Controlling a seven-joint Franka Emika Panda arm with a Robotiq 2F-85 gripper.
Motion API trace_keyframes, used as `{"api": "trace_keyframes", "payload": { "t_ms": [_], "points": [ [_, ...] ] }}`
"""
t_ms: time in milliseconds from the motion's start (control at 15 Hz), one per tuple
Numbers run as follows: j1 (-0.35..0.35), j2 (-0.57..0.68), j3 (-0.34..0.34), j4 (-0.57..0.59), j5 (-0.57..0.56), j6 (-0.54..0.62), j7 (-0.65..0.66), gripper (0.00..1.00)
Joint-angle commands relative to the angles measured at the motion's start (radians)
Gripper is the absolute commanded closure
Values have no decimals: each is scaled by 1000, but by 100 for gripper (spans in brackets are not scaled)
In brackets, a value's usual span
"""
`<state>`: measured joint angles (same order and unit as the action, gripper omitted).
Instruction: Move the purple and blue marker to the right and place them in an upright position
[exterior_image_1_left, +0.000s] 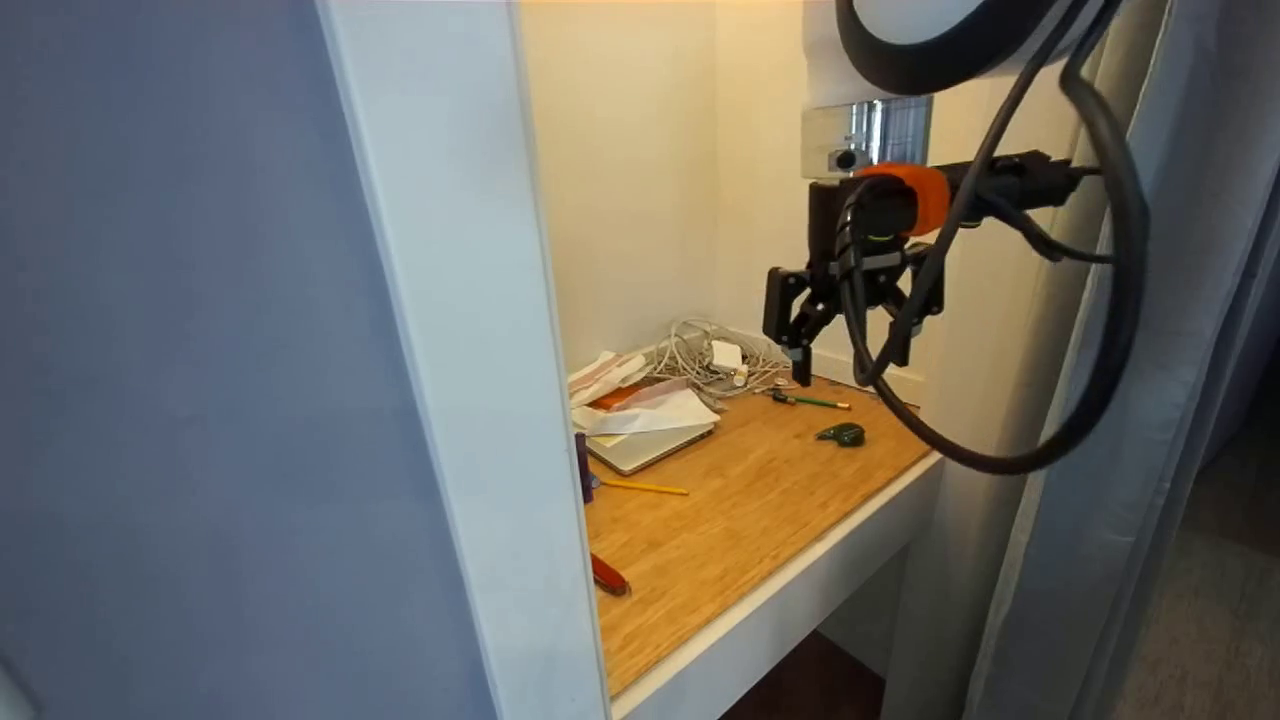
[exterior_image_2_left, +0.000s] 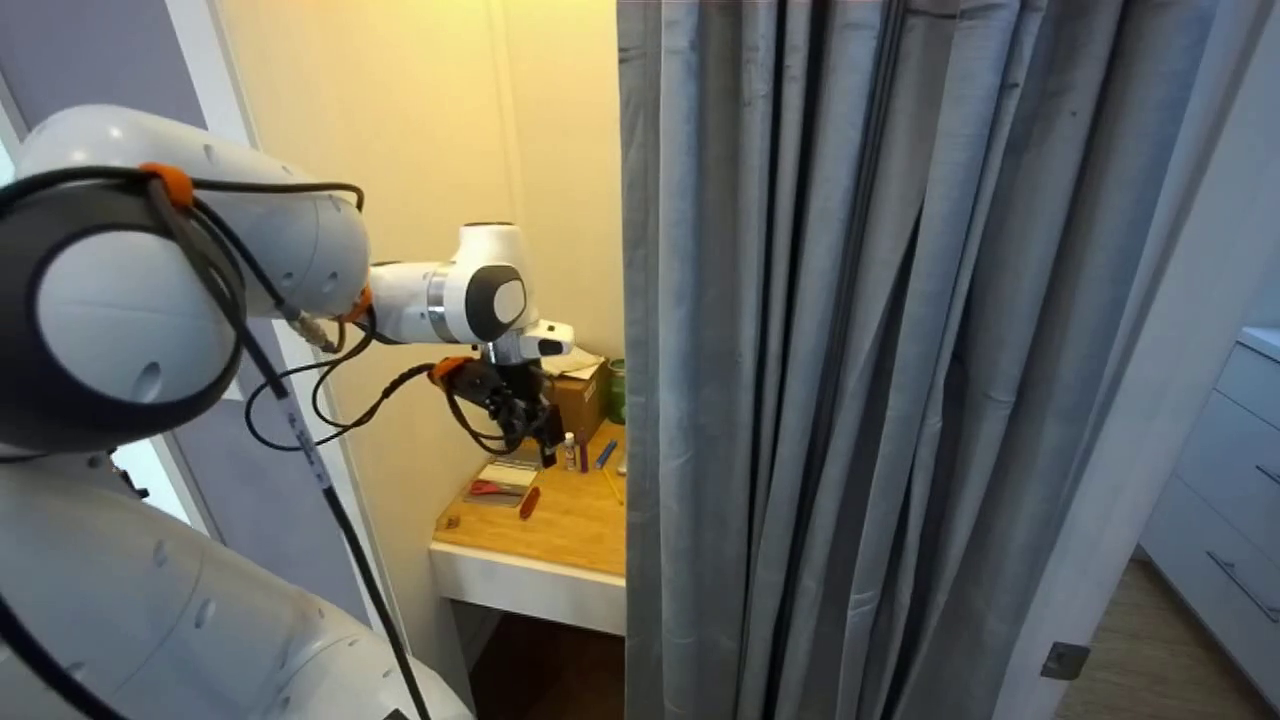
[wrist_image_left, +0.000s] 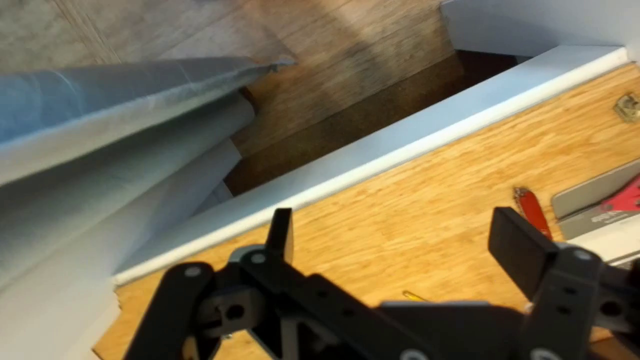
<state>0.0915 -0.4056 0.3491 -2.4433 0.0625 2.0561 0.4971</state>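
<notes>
The purple marker (exterior_image_2_left: 584, 457) stands upright on the wooden desk in an exterior view. It also shows in an exterior view (exterior_image_1_left: 583, 468), partly cut off by the white door frame. The blue marker (exterior_image_2_left: 606, 454) lies slanted on the desk beside it; only a small blue end (exterior_image_1_left: 596, 481) shows past the frame in an exterior view. Neither marker shows in the wrist view. My gripper (wrist_image_left: 390, 225) is open, with nothing between its fingers. It hangs above the desk in both exterior views (exterior_image_1_left: 851, 358) (exterior_image_2_left: 550, 452), apart from the markers.
A white bottle (exterior_image_2_left: 570, 450) stands beside the purple marker. A yellow pencil (exterior_image_1_left: 645, 487), red pocket knife (wrist_image_left: 534, 212), green pencil (exterior_image_1_left: 815, 402), dark green item (exterior_image_1_left: 842, 434), and laptop (exterior_image_1_left: 650, 450) under papers lie on the desk. A grey curtain (exterior_image_2_left: 850, 350) hides part of the desk.
</notes>
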Motion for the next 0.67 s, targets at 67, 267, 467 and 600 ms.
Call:
{"api": "trace_keyframes", "payload": {
  "t_ms": [67, 267, 467, 600],
  "points": [
    [72, 162, 4, 104, -28, 162, -128, 0],
    [80, 274, 3, 162, -135, 285, -208, 0],
    [96, 386, -19, 220, -191, 394, -331, 0],
    [107, 466, -34, 266, -180, 470, -429, 0]
  ]
}}
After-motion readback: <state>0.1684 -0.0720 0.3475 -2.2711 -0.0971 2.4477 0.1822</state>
